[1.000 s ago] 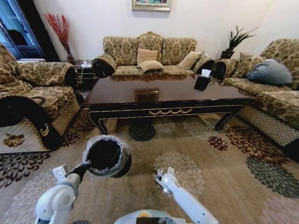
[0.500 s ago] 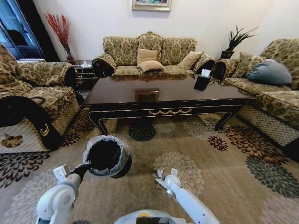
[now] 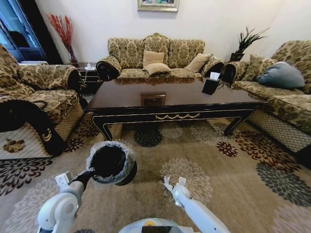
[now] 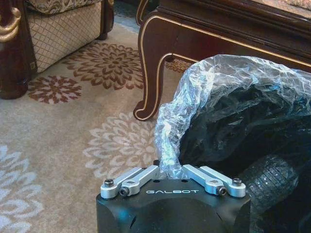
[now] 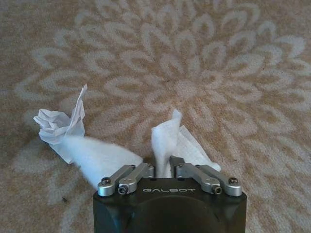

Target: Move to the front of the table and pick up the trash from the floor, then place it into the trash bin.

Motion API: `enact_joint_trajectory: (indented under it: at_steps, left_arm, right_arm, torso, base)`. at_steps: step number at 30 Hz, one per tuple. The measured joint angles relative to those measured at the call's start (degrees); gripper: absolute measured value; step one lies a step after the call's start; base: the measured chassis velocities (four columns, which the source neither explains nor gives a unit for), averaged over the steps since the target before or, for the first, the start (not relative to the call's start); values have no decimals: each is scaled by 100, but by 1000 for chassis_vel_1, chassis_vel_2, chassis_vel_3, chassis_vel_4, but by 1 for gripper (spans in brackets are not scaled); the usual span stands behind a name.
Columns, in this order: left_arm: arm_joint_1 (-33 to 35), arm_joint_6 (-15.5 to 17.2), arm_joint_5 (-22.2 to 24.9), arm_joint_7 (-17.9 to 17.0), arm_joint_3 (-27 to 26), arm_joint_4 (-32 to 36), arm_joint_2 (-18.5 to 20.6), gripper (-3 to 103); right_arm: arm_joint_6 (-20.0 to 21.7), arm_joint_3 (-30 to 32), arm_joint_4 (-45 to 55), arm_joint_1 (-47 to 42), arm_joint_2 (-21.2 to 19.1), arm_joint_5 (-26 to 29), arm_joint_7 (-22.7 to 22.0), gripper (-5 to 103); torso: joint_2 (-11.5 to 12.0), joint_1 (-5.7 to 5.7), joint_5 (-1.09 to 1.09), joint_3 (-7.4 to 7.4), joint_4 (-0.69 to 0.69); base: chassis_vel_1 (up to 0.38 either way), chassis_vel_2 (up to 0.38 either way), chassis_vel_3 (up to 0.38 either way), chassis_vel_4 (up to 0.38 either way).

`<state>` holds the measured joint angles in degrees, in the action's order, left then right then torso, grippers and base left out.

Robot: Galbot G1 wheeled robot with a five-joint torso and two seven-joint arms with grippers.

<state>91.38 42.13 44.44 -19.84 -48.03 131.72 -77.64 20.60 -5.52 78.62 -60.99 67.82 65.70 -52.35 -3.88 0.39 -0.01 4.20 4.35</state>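
Observation:
The trash bin (image 3: 110, 162), black with a crinkled clear liner, hangs just above the carpet at my front left. My left gripper (image 3: 89, 173) is shut on its lined rim; in the left wrist view the fingers (image 4: 170, 171) pinch the plastic of the trash bin (image 4: 243, 126). My right gripper (image 3: 174, 184) is low over the carpet to the right of the bin. In the right wrist view it (image 5: 162, 167) is closing on the trash (image 5: 167, 138), white crumpled paper that sticks up between the fingers and spreads out to one side (image 5: 60, 126). The table (image 3: 170, 99) stands ahead, beyond the bin.
Patterned sofas stand at the left (image 3: 34, 97), behind the table (image 3: 155, 56) and at the right (image 3: 282, 87). A black tissue box (image 3: 211, 85) sits on the table's far right. Flowered carpet (image 3: 233, 170) lies open between me and the table. A curved table leg (image 4: 148, 68) is close to the bin.
My right gripper has moved slightly down and begun closing on the paper. The left arm and the bin have stayed put.

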Motion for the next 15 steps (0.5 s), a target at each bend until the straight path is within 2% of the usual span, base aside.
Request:
enact_joint_trajectory:
  at_steps: [1,4,9,14,15]
  left_arm:
    - [0,0,0,0,0,0,0,2]
    - [-22,-1,-2,0,10,-19,2,2]
    - [-30,-1,-7,0,32,-69,6,2]
    - [-37,-1,-91,1,143,-140,-29,2]
    - [-37,-1,-91,1,143,-140,-29,2]
  right_arm:
    - [0,0,0,0,0,0,0,19]
    - [0,-14,8,-13,-18,-89,1,4]
    - [-157,-33,165,-50,-97,-281,138,1]
    - [-692,-100,987,-110,-449,-582,834,0]
    - [-692,-100,987,-110,-449,-582,834,0]
  torso:
    - [0,0,0,0,0]
    - [0,0,1,0,-2]
    - [0,0,1,0,-2]
    - [0,0,1,0,-2]
    - [0,0,1,0,-2]
  base:
    - [0,0,0,0]
    - [0,0,0,0]
    - [0,0,0,0]
    - [0,0,0,0]
    - [0,0,0,0]
